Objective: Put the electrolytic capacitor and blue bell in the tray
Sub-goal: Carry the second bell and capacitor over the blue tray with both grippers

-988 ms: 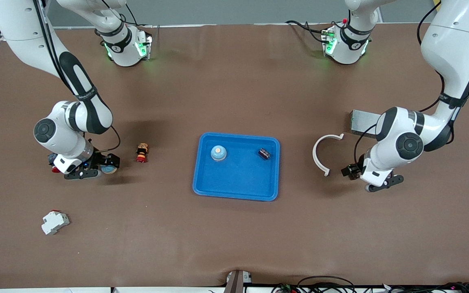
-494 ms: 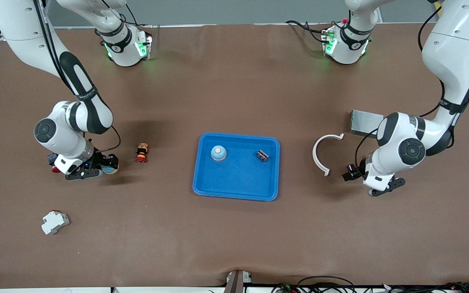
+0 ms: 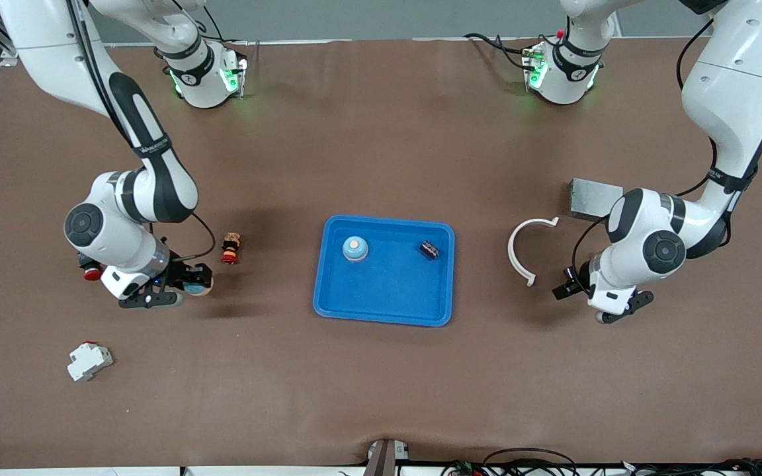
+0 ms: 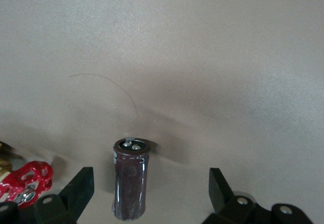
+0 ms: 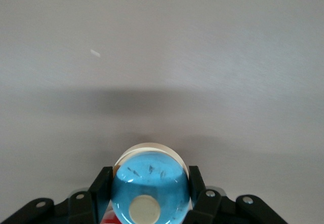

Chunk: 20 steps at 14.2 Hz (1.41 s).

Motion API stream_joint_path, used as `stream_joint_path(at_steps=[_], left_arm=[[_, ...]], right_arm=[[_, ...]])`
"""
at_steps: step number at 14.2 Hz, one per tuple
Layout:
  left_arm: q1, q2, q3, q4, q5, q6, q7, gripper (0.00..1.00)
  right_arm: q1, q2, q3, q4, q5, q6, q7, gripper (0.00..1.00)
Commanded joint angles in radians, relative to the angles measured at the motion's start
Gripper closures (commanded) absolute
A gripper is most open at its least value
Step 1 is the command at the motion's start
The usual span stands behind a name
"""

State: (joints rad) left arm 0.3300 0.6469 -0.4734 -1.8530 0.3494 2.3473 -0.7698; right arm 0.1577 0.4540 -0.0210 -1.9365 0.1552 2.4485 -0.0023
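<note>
White breaker block (image 3: 88, 361) is lying low in the frame, toward the right arm's end. Small red-and-brown stacked piece (image 3: 229, 248) is sitting mid-height, same end. White curved band (image 3: 510, 251) is lying mid-height toward the left arm's end, grey metal box (image 3: 591, 196) sitting just above it. Brown mat (image 3: 381, 383) is covering the table.

Right gripper (image 3: 190, 283) (gripping blue bell (image 5: 150, 187)) has shifted toward tray (image 3: 368, 311).
</note>
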Motion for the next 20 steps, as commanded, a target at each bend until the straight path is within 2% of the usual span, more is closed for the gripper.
stream_joint_path(at_steps=[1, 5, 8, 9, 10, 11, 15, 16, 20], left_arm=[[0.003, 0.004, -0.002, -0.023, 0.028, 0.053, -0.025, 0.00], [0.006, 0.000, 0.001, -0.046, 0.030, 0.090, -0.025, 0.00], [0.010, 0.000, 0.001, -0.048, 0.062, 0.090, -0.026, 0.00], [0.010, 0.002, 0.001, -0.046, 0.063, 0.090, -0.025, 0.14], [0.010, 0.000, 0.001, -0.046, 0.063, 0.090, -0.025, 0.35], [0.012, 0.000, 0.001, -0.046, 0.063, 0.090, -0.026, 0.52], [0.012, 0.000, 0.001, -0.046, 0.063, 0.089, -0.052, 0.96], [0.012, -0.001, 0.001, -0.045, 0.063, 0.089, -0.057, 1.00], [0.012, -0.006, -0.001, -0.043, 0.063, 0.080, -0.091, 1.00]], right_arm=[[0.087, 0.005, -0.005, 0.091, 0.010, -0.060, 0.183, 1.00], [0.183, 0.060, -0.007, 0.212, 0.000, -0.114, 0.398, 1.00], [0.241, 0.089, -0.011, 0.240, -0.006, -0.117, 0.510, 1.00], [0.258, 0.101, -0.013, 0.251, -0.025, -0.118, 0.550, 1.00], [0.270, 0.113, -0.011, 0.258, -0.057, -0.128, 0.599, 1.00], [0.289, 0.129, -0.010, 0.283, -0.094, -0.138, 0.657, 1.00], [0.367, 0.216, -0.010, 0.424, -0.115, -0.201, 0.830, 1.00], [0.378, 0.236, -0.010, 0.445, -0.114, -0.201, 0.840, 1.00], [0.422, 0.343, -0.013, 0.560, -0.117, -0.201, 0.935, 1.00]])
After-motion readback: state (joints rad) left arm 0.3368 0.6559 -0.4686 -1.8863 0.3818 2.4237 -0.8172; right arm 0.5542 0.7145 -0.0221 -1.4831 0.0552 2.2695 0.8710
